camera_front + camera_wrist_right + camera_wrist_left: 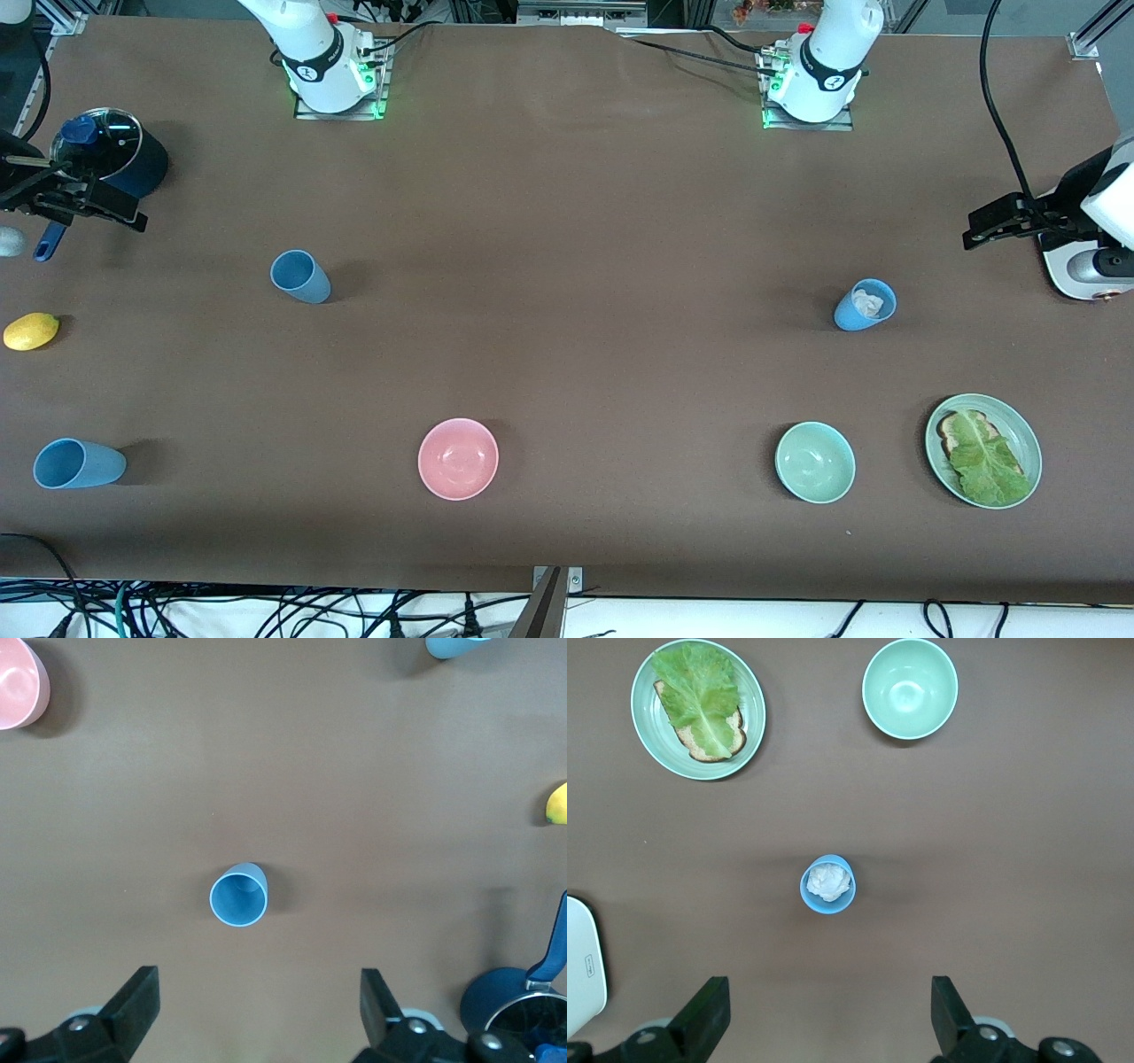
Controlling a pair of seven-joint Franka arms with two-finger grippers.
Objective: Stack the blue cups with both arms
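While both arms wait high above the worktop (567, 221), the scene stands like this:
Left gripper (828, 1019): over the worktop at the left arm's end, above the cup with the white lump; fingers (704, 1014) spread wide, grasping nothing
Right gripper (257, 1014): over the worktop at the right arm's end, above the empty upright cup; fingers (133, 1001) released, nothing between them
Cup with white lump (865, 305): light blue, upright, toward the left arm's end, farther from the front camera than the green bowl; a crumpled white thing lies in it
Empty upright cup (300, 276): light blue, toward the right arm's end, well apart from the other cups
Third cup (78, 463): light blue, seems to lie on its side, near the front edge at the right arm's end
Pink bowl (458, 458): empty, near the front edge
Green bowl (815, 462): empty, beside the plate
Plate (1028, 439): green, carries a slice of bread (955, 431) with a lettuce leaf (988, 461) on it
Saucepan (115, 159): dark blue, with a glass lid, at the right arm's end
Lemon (31, 330): yellow, between the saucepan and the third cup
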